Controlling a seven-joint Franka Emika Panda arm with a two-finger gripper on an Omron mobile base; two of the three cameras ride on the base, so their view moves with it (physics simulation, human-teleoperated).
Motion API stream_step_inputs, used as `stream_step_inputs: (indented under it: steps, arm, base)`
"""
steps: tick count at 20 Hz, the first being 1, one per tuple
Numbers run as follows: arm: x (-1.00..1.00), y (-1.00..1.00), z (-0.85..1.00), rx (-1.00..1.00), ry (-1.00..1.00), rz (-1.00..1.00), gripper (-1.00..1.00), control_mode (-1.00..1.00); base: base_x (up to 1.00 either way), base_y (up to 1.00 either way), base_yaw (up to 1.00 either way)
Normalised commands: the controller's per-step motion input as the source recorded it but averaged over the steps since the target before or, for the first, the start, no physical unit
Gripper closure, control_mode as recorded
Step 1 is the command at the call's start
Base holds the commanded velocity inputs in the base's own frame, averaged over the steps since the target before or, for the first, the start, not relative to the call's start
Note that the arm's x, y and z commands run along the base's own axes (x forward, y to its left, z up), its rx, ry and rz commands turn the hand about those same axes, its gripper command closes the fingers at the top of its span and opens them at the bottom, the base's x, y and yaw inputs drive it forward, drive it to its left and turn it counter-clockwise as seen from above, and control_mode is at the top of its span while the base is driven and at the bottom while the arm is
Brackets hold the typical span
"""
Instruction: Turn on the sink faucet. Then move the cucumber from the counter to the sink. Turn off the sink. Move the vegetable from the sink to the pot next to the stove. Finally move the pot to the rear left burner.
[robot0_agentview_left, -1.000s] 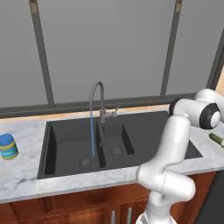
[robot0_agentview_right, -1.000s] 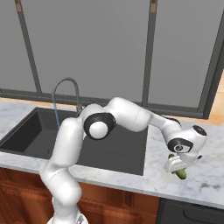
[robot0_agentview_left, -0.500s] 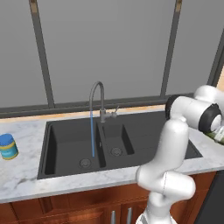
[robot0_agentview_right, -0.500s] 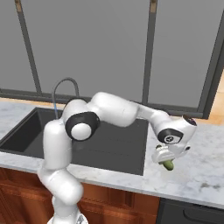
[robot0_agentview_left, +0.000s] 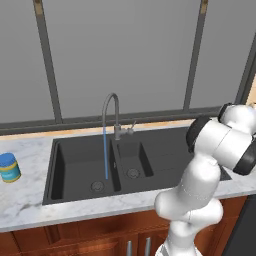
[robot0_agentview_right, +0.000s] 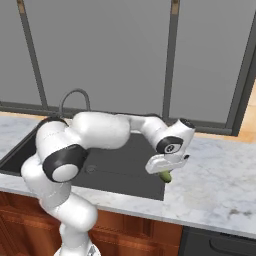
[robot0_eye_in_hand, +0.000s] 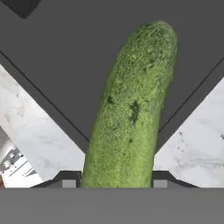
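Note:
My gripper hangs just above the right edge of the dark sink, shut on the green cucumber. In the hand view the cucumber runs up the middle from between my gripper and its two fingertips. Below it lie a corner of the sink's flat drainboard and the white marble counter. The grey gooseneck faucet stands behind the sink. A thin blue stream of water falls from it into the large basin.
A small blue can stands on the counter left of the sink. Tall grey window panes close off the back. To the right of the sink the marble counter stretches on.
The arm has swung left with the cucumber in its grip, from above the counter at the right to the sink's right edge. The water keeps running.

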Motion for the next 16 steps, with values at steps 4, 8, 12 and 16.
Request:
stream_step_inputs:
  steps: [4,8,12,16]
  arm:
    - [0.0,1.0,0.2,0.0,0.04,0.09,1.0,-1.0]
    - [0.03,1.0,0.19,0.0,0.04,0.1,1.0,-1.0]
    - [0.08,1.0,0.21,0.0,0.06,0.11,1.0,-1.0]
    - [0.15,1.0,0.25,0.0,0.06,0.14,1.0,-1.0]
  base:
    - [0.0,0.0,0.0]
    - [0.0,0.0,0.0]
    - [0.0,0.0,0.0]
    - [0.0,0.0,0.0]
